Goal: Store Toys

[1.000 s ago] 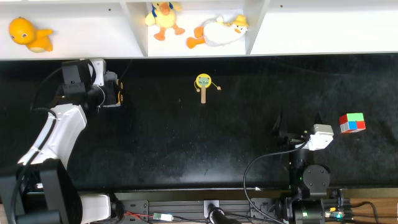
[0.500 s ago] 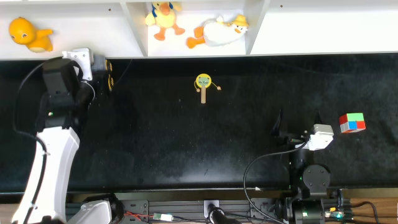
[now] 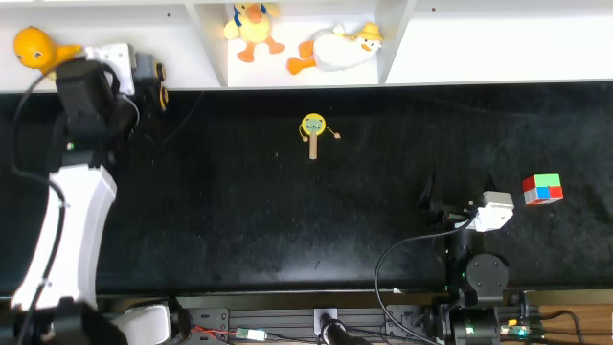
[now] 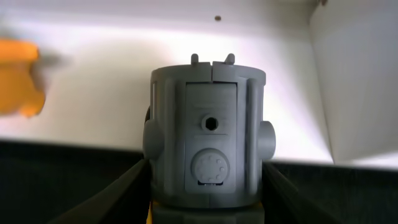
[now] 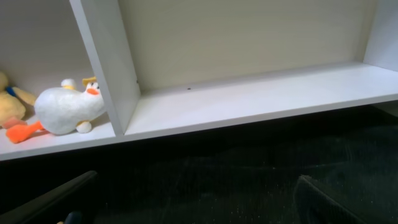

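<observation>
Left gripper [image 3: 158, 81], one toy [image 4: 208, 143], nearer shelf [image 4: 93, 118]

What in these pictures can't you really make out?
- Grey toy, left wrist view: a plain grey side faces the camera, so its kind is unclear; in the top view the left arm partly covers it.
- Orange duck, left wrist view: blurred, cut off by the edge.
- Yellow plush, right wrist view: cut off by the edge.
- Rattle, top view: face pattern too small.
</observation>
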